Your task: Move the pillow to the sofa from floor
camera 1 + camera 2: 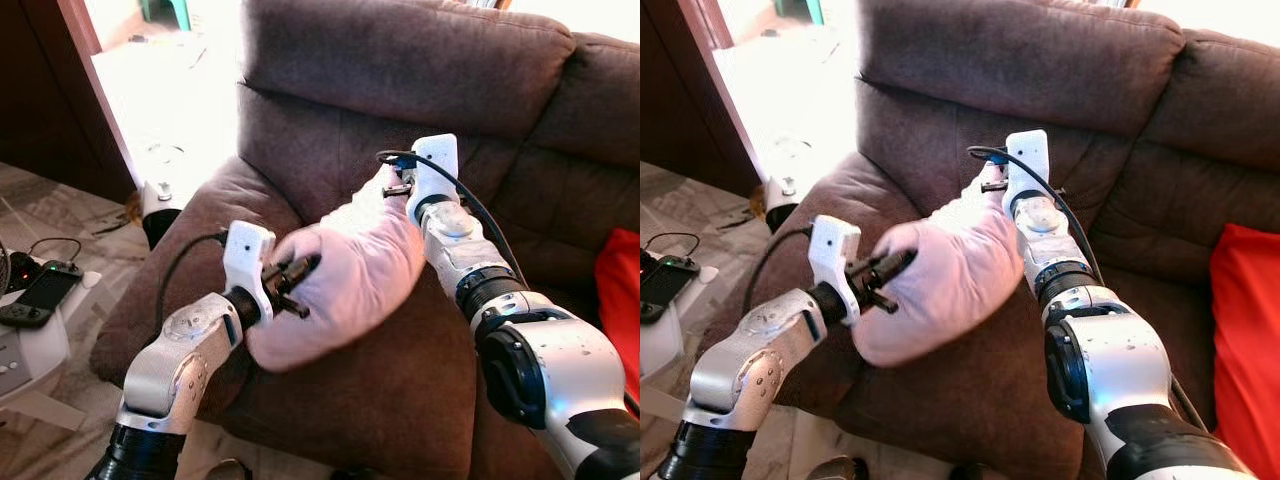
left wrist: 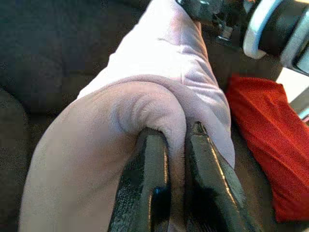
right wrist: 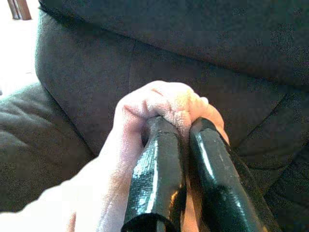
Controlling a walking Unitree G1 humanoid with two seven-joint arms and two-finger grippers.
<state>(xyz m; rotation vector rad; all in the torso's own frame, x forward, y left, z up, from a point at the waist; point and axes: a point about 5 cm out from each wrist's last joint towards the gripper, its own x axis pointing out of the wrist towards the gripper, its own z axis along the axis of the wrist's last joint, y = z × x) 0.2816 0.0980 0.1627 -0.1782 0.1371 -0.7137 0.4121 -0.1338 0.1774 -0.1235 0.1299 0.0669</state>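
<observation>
A pale pink pillow (image 1: 350, 280) hangs between my two grippers, over the front of the brown sofa (image 1: 400, 90) seat. My left gripper (image 1: 305, 268) is shut on a fold at the pillow's near left end; its black fingers (image 2: 145, 183) pinch the fabric (image 2: 159, 116). My right gripper (image 1: 392, 180) is shut on the pillow's far upper corner (image 3: 164, 104), close to the sofa's backrest (image 3: 193, 29). The pillow sags and tilts down toward the left arm.
A red cushion (image 1: 620, 300) lies on the sofa seat at the right. The sofa's left armrest (image 1: 190, 250) is below my left arm. A white stool with black devices and cables (image 1: 35, 295) stands on the floor at the left. Bright sunlit floor (image 1: 170, 90) lies beyond.
</observation>
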